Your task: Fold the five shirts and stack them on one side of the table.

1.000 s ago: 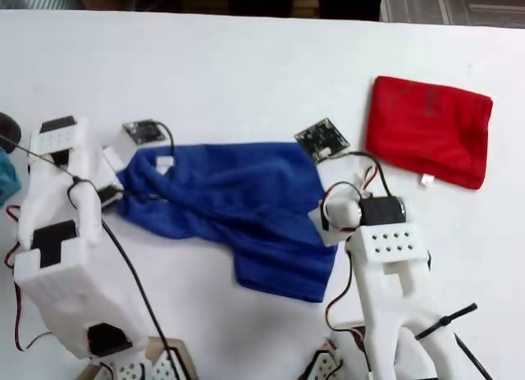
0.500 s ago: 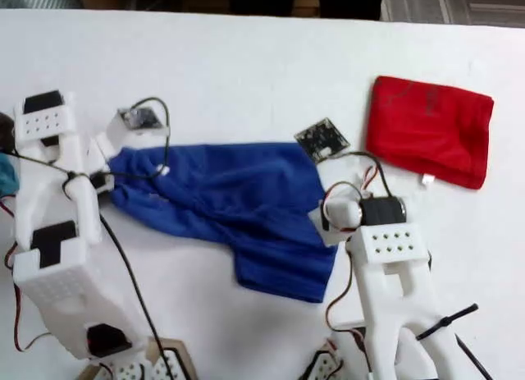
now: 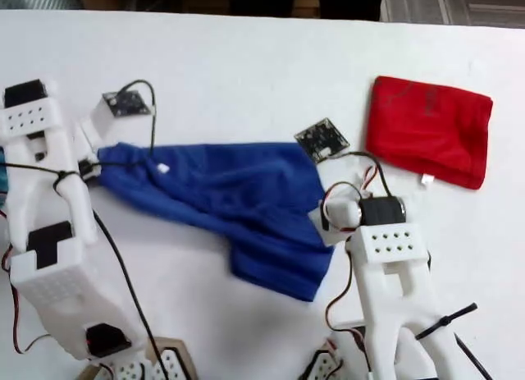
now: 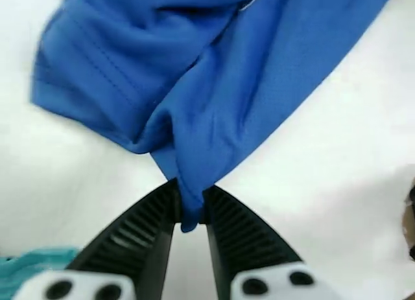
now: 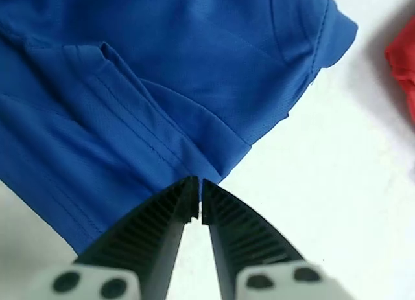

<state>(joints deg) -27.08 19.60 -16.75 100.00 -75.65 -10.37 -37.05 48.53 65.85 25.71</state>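
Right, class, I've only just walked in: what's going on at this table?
Two robot arms are handling a blue shirt that lies rumpled across the middle of the white table. The left gripper is shut on one end of it. The right gripper looks shut on the edge at the opposite end, so the cloth spans between them. A red shirt already lies folded on the right arm's side.

A teal cloth (image 4: 26, 264) and the red shirt (image 5: 405, 67) are cut off by wrist views' edges; the blue shirt (image 4: 214, 73) too.
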